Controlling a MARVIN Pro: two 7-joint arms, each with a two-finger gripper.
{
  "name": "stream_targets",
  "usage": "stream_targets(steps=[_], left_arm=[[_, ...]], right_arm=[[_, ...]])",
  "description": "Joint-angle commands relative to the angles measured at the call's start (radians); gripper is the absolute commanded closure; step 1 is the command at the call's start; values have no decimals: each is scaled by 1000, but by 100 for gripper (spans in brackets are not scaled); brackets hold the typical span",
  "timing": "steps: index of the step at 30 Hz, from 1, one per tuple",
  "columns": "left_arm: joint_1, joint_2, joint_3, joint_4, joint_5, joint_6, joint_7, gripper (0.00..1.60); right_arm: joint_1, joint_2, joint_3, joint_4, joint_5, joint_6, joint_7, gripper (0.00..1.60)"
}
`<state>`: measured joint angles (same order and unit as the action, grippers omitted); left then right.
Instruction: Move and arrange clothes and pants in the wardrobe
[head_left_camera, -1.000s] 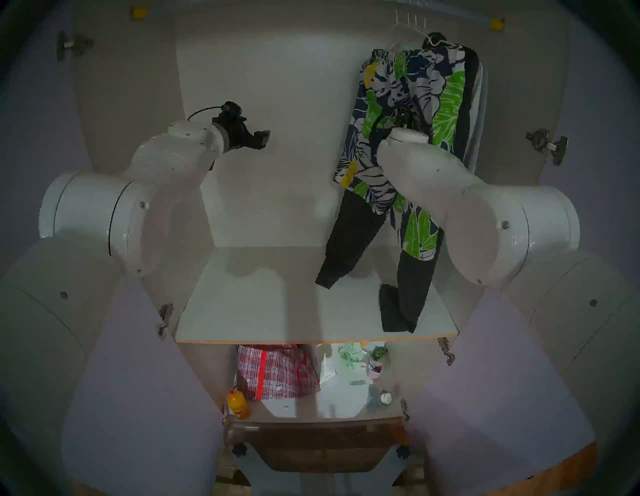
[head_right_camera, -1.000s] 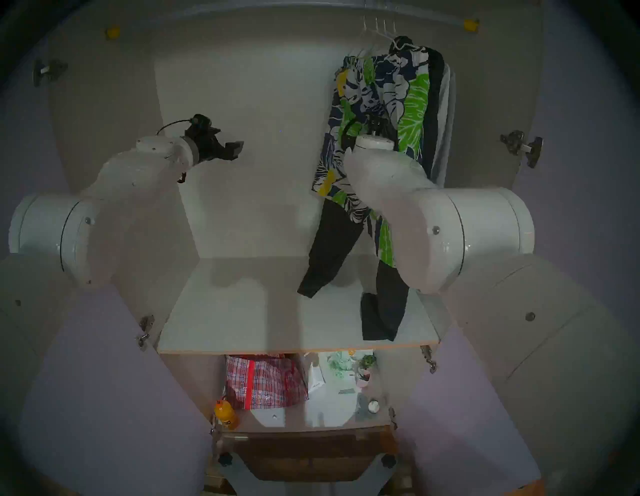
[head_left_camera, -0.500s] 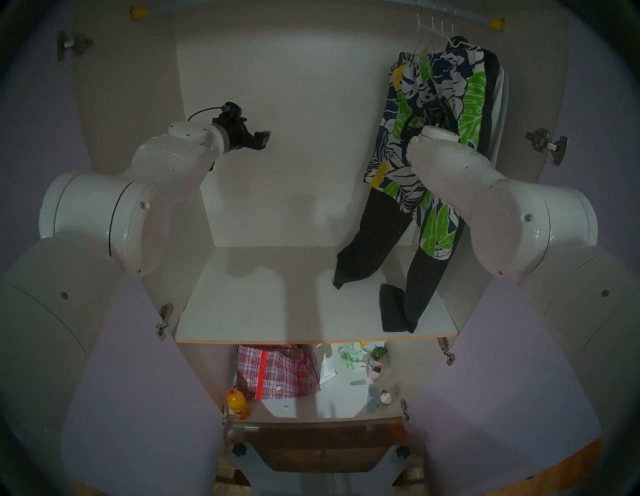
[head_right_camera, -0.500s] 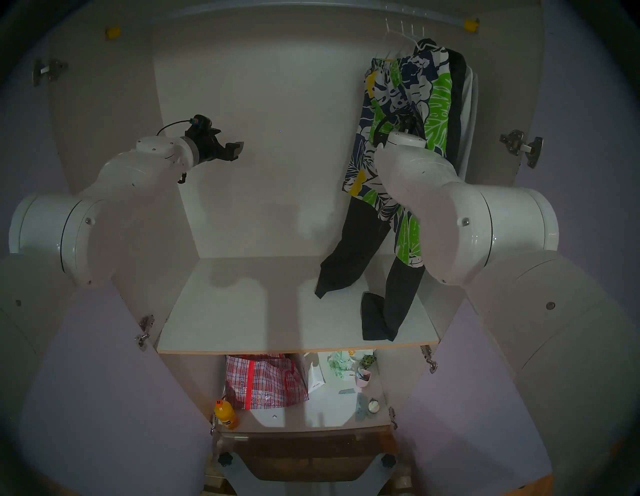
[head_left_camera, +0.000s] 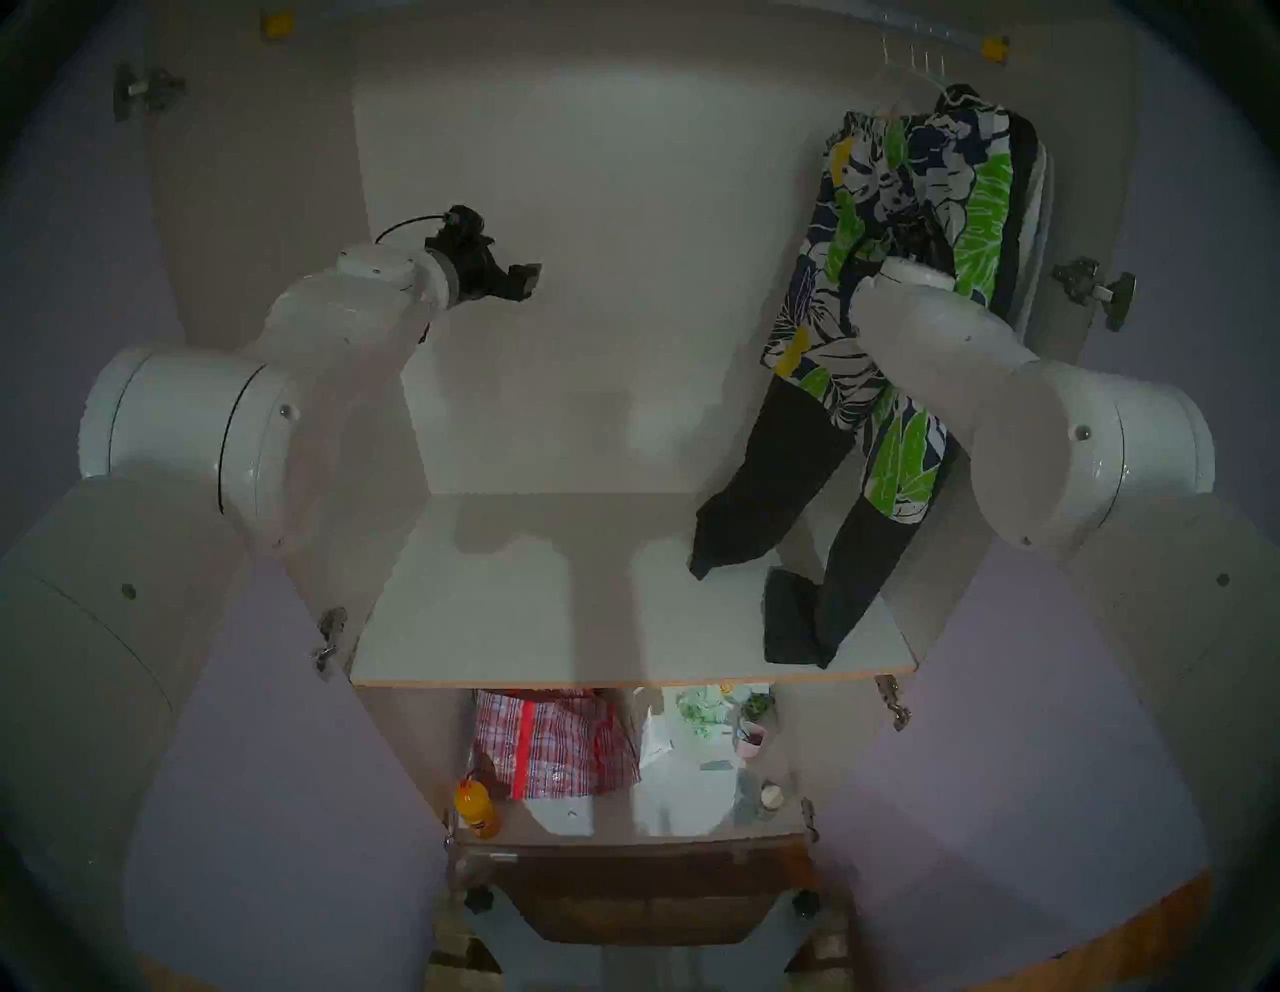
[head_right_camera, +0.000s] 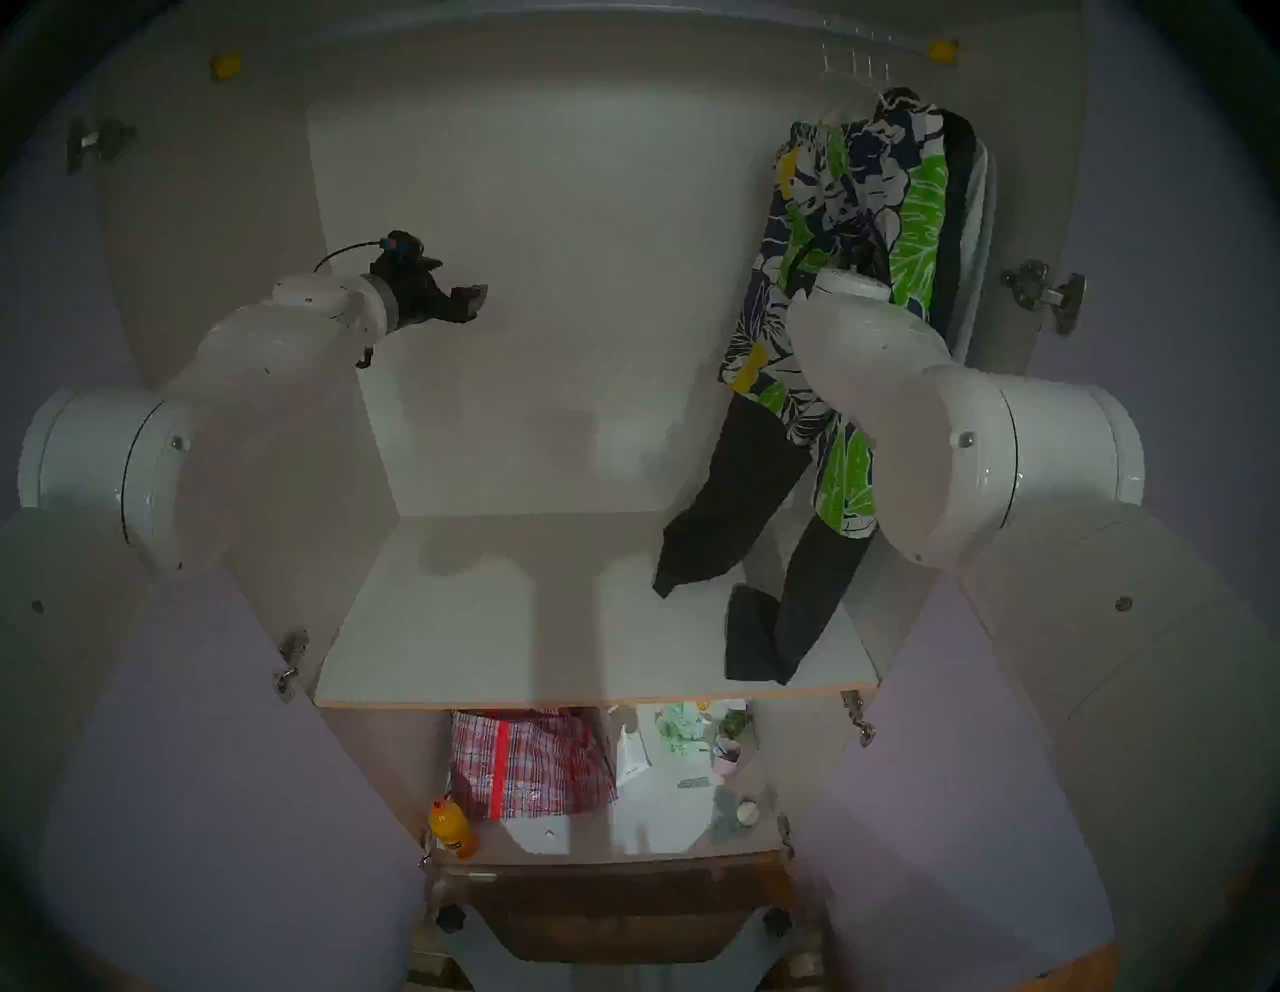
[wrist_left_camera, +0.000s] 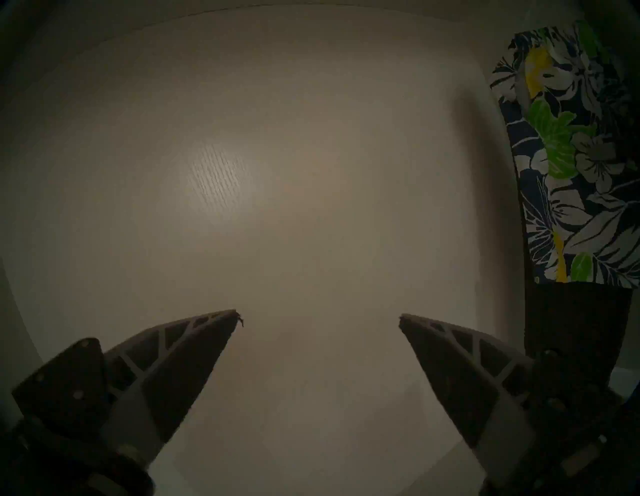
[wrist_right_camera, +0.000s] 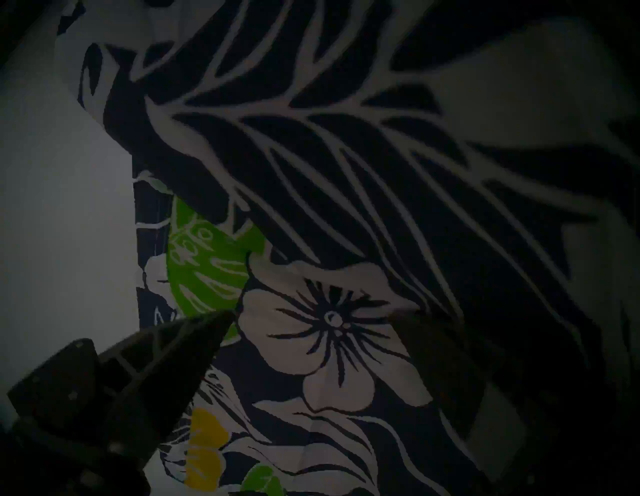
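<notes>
Floral shorts — hide right gripper; jaws dim, spread.

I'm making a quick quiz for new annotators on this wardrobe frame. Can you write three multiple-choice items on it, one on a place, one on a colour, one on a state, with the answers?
1. Where on the rail do the hung garments sit?
A. at its left end
B. at its middle
C. near its right end

2. What colour are the rail's end caps?
A. yellow
B. red
C. blue

3. How does the left gripper stand?
A. shut on a hanger
B. open and empty
C. shut on the trousers

Answers:
1. C: the floral shorts and black trousers hang close to the right cap of the rail.
2. A: the end caps on both side walls show yellow.
3. B: the left gripper has its fingers spread before the bare back wall of the wardrobe, with nothing between them.
</notes>
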<state>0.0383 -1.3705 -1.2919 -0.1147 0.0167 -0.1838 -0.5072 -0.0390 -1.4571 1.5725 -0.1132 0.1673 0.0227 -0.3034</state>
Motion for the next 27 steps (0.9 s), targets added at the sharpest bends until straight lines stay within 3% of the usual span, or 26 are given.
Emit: stream_targets(steps=[1,15,22,27], left_arm=[[-40,-3,-4,-24,-3,-8,1,0],[-44,-2,-4,-28,-3,-10,-1,0],[-45,-2,-4,-30,-3,-11,-2,0],[-45,-1,-4,-31,-4,-11,-4,0]], right_arm=[[35,37,3,-18,-1,3,-1,0],[41,-30,9,-15,-1,17,8,0],[64,-93,37,-13,26,56,42,0],[98,-145,82,-4,54,128,84,0]])
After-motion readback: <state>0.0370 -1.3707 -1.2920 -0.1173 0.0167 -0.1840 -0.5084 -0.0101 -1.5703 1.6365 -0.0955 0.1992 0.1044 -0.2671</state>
